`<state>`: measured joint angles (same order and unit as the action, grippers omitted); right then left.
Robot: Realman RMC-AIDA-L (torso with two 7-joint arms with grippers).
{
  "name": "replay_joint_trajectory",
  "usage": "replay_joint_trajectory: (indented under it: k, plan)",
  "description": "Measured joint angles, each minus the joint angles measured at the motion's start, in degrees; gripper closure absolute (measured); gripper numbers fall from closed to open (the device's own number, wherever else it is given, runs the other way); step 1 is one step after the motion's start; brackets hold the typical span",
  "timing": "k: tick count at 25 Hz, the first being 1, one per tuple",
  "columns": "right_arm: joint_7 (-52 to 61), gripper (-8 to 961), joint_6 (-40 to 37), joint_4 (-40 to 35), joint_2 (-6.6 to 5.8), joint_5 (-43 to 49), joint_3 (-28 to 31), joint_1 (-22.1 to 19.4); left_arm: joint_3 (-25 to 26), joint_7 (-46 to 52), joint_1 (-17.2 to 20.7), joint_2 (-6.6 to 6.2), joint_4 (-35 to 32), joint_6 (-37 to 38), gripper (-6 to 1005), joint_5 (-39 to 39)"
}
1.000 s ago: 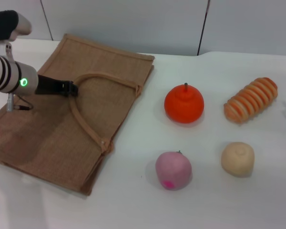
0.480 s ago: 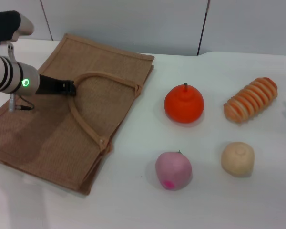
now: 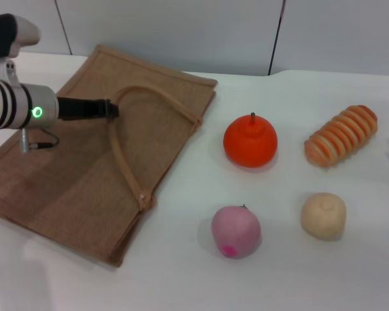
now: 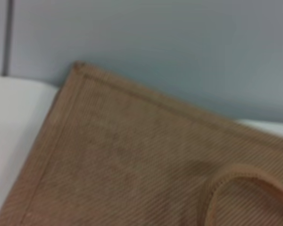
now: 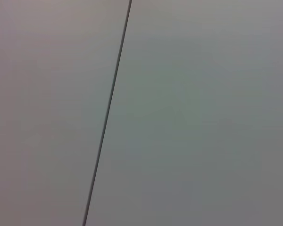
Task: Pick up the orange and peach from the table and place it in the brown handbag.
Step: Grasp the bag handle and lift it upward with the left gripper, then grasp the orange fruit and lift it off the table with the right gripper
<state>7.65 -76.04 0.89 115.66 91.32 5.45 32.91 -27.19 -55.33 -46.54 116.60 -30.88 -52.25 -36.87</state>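
The brown handbag point(image 3: 58, 181) lies flat on the white table at the left. My left gripper point(image 3: 110, 109) is shut on the top of its loop handle point(image 3: 124, 162) and holds that end raised off the bag. The left wrist view shows the bag's woven cloth point(image 4: 132, 160) and a bend of the handle point(image 4: 245, 175). The orange point(image 3: 249, 142) stands on the table to the right of the bag. The peach point(image 3: 235, 231) sits nearer the front, below the orange. Both fruits are far from the gripper. My right gripper is out of view.
A ridged orange-and-tan loaf point(image 3: 341, 135) lies at the far right. A beige round ball point(image 3: 323, 216) sits to the right of the peach. A grey wall runs behind the table; the right wrist view shows only that wall.
My left gripper has moved up and to the right with the handle. The bag's top edge has shifted slightly. The fruits have not moved.
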Motion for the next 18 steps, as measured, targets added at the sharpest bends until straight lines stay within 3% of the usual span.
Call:
replay_joint_trajectory:
  k: [12, 18]
  plan:
    - [0.73, 200, 0.09, 0.16, -0.04, 1.29, -1.47, 0.62, 0.36, -19.65, 7.02, -0.51, 0.36, -11.14, 879, -30.28]
    - [6.80, 200, 1.87, -1.20, -0.38, 9.62, -4.57, 2.95, 0.49, -25.45, 9.82, -0.48, 1.72, -13.48, 879, -40.56]
